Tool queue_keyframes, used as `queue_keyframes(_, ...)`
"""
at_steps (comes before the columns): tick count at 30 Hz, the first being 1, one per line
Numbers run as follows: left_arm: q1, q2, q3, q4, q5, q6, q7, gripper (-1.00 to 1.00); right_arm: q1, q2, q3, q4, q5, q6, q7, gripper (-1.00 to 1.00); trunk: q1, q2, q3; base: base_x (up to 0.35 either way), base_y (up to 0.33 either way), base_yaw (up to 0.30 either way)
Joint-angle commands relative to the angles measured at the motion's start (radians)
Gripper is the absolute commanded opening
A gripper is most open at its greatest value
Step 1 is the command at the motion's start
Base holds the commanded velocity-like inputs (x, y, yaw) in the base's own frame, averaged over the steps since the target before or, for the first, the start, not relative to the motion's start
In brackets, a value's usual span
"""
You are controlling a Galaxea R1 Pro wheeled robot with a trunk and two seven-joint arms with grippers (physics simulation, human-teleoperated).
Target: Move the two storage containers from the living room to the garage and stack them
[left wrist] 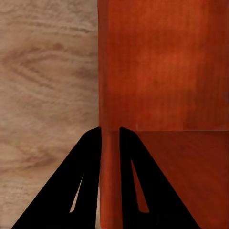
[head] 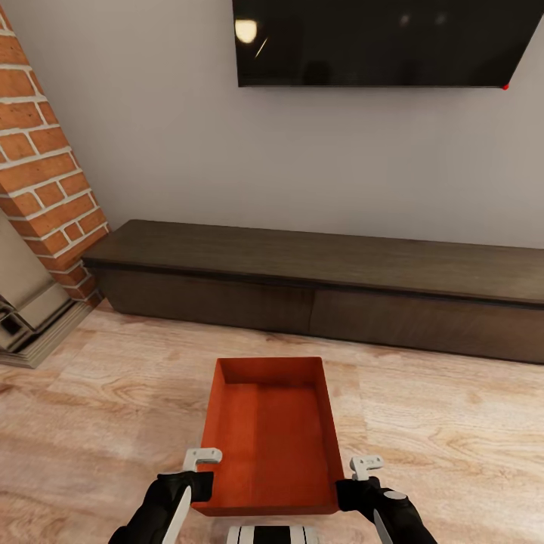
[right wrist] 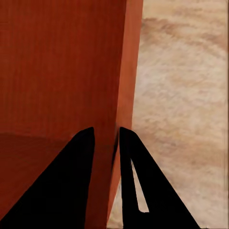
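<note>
One red-orange storage container [head: 268,438] sits low in the head view, over the light wood-plank floor [head: 453,438] of the living room. My left gripper [head: 201,487] is shut on its left wall and my right gripper [head: 347,491] is shut on its right wall. In the left wrist view the black fingers [left wrist: 88,162] straddle the thin wall of the container [left wrist: 162,71]. The right wrist view shows the same clamp, fingers [right wrist: 71,181] on the container [right wrist: 62,71]. I cannot tell whether the bin touches the planks. The second container is out of view.
A long dark low cabinet [head: 317,279] runs along the beige wall ahead, under a wall TV [head: 385,41]. The red-brick fireplace [head: 45,174] stands at the left. Wood floor stretches to both sides of the bin.
</note>
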Motion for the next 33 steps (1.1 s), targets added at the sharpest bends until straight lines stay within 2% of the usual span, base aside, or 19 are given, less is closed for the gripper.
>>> queue_keyframes(1, 0.0, 0.0, -0.001, -0.001, -0.007, 0.006, 0.0, -1.0, 0.0, 0.0, -0.001, -0.002, -0.002, 0.006, 0.004, -1.0, 0.0, 0.0, -0.001, 0.0, 0.0, 0.0)
queue_keyframes(7, 0.0, -0.001, -0.001, -0.001, -0.006, 0.006, -0.018, -1.0, 0.0, 0.0, -0.002, -0.002, -0.002, 0.006, -0.003, -1.0, 0.0, 0.0, -0.001, 0.0, 0.0, 0.0)
queue_keyframes(33, 0.0, 0.0, -0.001, -0.001, -0.006, 0.004, -0.019, -1.0, 0.0, 0.0, -0.001, -0.002, -0.004, 0.012, 0.004, -1.0, 0.0, 0.0, -0.001, 0.0, 0.0, 0.0)
